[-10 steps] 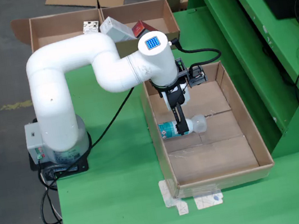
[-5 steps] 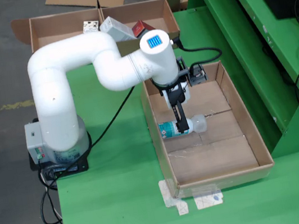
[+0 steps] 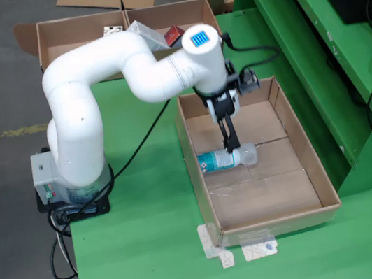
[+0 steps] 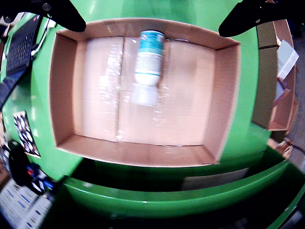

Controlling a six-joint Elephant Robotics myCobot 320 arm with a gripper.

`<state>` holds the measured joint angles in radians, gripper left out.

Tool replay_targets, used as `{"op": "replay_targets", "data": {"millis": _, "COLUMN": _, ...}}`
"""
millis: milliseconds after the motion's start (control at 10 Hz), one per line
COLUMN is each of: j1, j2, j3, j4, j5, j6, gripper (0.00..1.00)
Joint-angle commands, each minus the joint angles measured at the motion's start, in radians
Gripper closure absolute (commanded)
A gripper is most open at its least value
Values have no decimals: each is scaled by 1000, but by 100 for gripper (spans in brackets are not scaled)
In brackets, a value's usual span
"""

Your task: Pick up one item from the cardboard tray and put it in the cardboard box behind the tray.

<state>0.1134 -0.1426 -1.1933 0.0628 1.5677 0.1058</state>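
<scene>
A clear plastic bottle (image 3: 226, 158) with a teal label lies on its side in the cardboard tray (image 3: 322, 174). It is the only item I see in the tray. My gripper (image 3: 230, 146) points down over the bottle, near its labelled part. In the wrist view the bottle (image 4: 148, 62) lies in the upper middle of the tray (image 4: 64, 90). The two black fingers (image 4: 62, 14) show far apart in the top corners, so the gripper (image 4: 152, 12) is open and holds nothing.
A second cardboard box (image 3: 70, 34) stands behind the tray on the floor side, holding a red item (image 3: 173, 37) and a small white item (image 3: 112, 29). The arm's base (image 3: 73, 189) stands left of the tray. Green framework (image 3: 312, 41) rises to the right.
</scene>
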Motion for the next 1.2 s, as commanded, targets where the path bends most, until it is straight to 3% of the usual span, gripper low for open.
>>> {"op": "replay_targets", "data": {"millis": 0, "j1": 116, "j2": -2, "j3": 72, "j4": -12, "j5": -26, "j6": 66, "gripper": 0}}
{"op": "replay_targets", "data": {"millis": 300, "j1": 227, "j2": -64, "j3": 176, "j4": -53, "j5": -68, "j6": 153, "gripper": 0}}
{"op": "replay_targets", "data": {"millis": 700, "j1": 239, "j2": -146, "j3": 294, "j4": -83, "j5": -75, "j6": 170, "gripper": 0}}
{"op": "replay_targets", "data": {"millis": 800, "j1": 201, "j2": -313, "j3": 582, "j4": -200, "j5": -57, "j6": 157, "gripper": 0}}
{"op": "replay_targets", "data": {"millis": 1100, "j1": 179, "j2": -401, "j3": 743, "j4": -264, "j5": -47, "j6": 147, "gripper": 0}}
